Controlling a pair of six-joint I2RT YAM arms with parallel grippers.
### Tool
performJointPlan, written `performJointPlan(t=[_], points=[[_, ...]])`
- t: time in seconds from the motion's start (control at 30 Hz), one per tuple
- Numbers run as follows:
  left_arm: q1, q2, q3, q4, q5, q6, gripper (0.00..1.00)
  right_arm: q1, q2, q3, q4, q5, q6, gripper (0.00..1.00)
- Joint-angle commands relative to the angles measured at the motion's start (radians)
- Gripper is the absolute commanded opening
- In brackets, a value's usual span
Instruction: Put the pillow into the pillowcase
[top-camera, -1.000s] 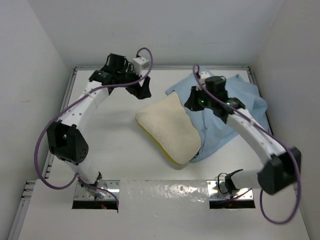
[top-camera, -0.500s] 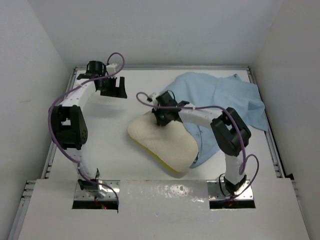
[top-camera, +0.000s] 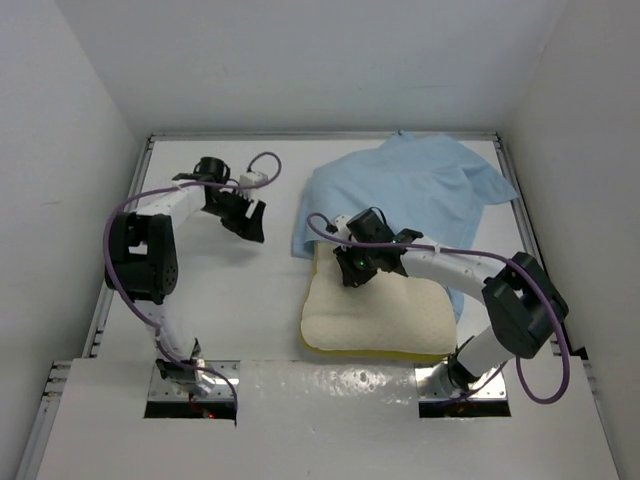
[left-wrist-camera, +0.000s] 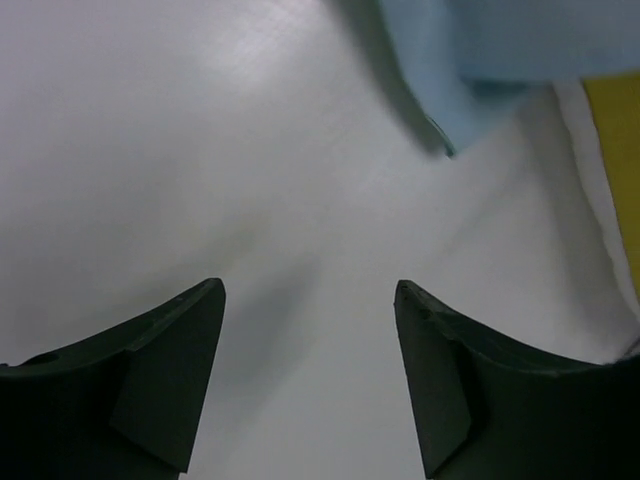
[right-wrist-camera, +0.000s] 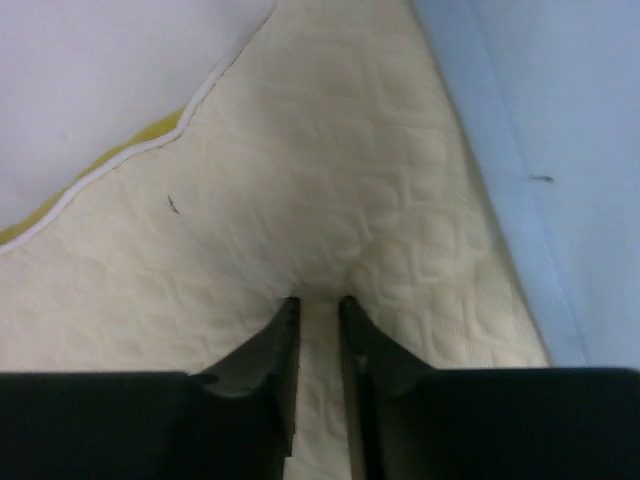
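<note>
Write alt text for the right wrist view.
The right gripper holds its two dark fingers slightly apart over the cream quilted pillow. Light blue pillowcase lies along the right, bare white table at upper left.

A white tabletop is boxed in by a plain white back wall along its far edge and side walls at either flank. Two metal plates sit at its near edge, a glossy strip between them.
</note>
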Motion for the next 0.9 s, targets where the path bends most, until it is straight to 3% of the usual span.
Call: performJointPlan(t=[0.0, 0.1, 0.13, 0.17, 0.3, 0.5, 0.63, 0.73, 0.87], points=[[-0.040, 0.000, -0.092, -0.106, 0.165, 0.155, 0.69, -0.008, -0.001, 0.097, -0.062, 0.146, 0.034, 0.25], [-0.113, -0.035, -0.172, 0.010, 0.206, 0.053, 0.74, 0.008, -0.044, 0.094, -0.061, 0.190, 0.111, 0.37], [-0.153, -0.035, -0.184, 0.056, 0.164, 0.003, 0.76, 0.020, -0.062, 0.086, -0.051, 0.231, 0.131, 0.40], [-0.169, -0.032, -0.209, 0.161, 0.126, -0.097, 0.77, 0.025, -0.104, 0.067, -0.047, 0.256, 0.186, 0.50], [-0.212, -0.015, -0.263, 0.407, 0.012, -0.242, 0.82, 0.052, -0.194, 0.027, -0.016, 0.356, 0.342, 0.65], [-0.224, 0.078, -0.211, 0.555, -0.008, -0.400, 0.82, 0.173, -0.176, 0.043, 0.027, 0.538, 0.465, 0.87], [-0.230, 0.141, -0.182, 0.560, -0.005, -0.476, 0.71, 0.207, -0.106, 0.076, 0.048, 0.558, 0.540, 0.93], [-0.254, 0.186, -0.177, 0.571, 0.058, -0.512, 0.71, 0.218, -0.034, 0.097, 0.054, 0.566, 0.596, 0.99], [-0.273, 0.220, -0.194, 0.621, 0.119, -0.598, 0.67, 0.216, 0.045, 0.105, 0.084, 0.568, 0.645, 0.99]])
